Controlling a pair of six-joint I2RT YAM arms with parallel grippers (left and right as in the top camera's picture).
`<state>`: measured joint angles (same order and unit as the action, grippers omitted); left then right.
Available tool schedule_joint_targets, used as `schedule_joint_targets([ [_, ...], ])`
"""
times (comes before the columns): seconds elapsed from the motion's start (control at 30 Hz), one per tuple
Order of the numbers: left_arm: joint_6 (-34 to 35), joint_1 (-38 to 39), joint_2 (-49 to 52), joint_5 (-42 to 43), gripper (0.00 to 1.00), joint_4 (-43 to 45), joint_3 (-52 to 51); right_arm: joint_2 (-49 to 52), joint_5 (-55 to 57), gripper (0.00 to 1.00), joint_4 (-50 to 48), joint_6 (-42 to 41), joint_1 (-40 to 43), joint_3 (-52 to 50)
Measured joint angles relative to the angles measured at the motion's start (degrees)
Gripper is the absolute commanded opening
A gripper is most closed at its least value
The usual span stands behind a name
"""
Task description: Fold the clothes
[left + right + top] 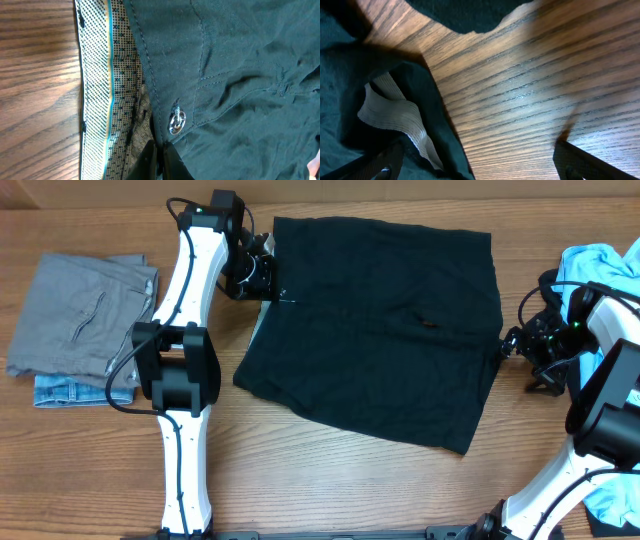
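The clothes' large black trouser-like piece (380, 320) lies spread flat in the middle of the table. My left gripper (268, 280) is at its upper left edge, shut on the waistband. In the left wrist view the fingers (159, 150) pinch the dark fabric edge just below a metal snap (176, 121), beside the patterned waistband lining (107, 90). My right gripper (512, 345) is at the garment's right edge, open. Its jaws (477, 150) stand wide over the wood, with the black hem (435, 125) and a white ribbed strip (395, 115) by the left finger.
A folded grey piece (85, 310) lies on a denim piece (65, 392) at the far left. A light blue T-shirt (605, 265) is bunched at the right edge behind the right arm. Bare wooden table (330, 480) shows in front.
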<state>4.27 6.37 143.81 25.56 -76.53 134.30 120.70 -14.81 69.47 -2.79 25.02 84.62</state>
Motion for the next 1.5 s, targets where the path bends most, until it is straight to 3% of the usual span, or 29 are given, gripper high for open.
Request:
schedule_joint_targets([
  [0.6,0.0,0.0,0.0,0.0,0.05,-0.04,0.0,-4.72,6.54,1.0,0.52,-2.01,2.01,0.0],
  [1.07,0.02,0.0,0.0,0.0,0.05,-0.02,0.0,-4.72,3.5,1.0,-7.32,-1.29,1.84,-4.59],
  [1.5,0.0,0.0,0.0,0.0,0.05,0.0,0.0,-4.72,4.9,1.0,-9.57,-0.33,-5.6,-4.59],
])
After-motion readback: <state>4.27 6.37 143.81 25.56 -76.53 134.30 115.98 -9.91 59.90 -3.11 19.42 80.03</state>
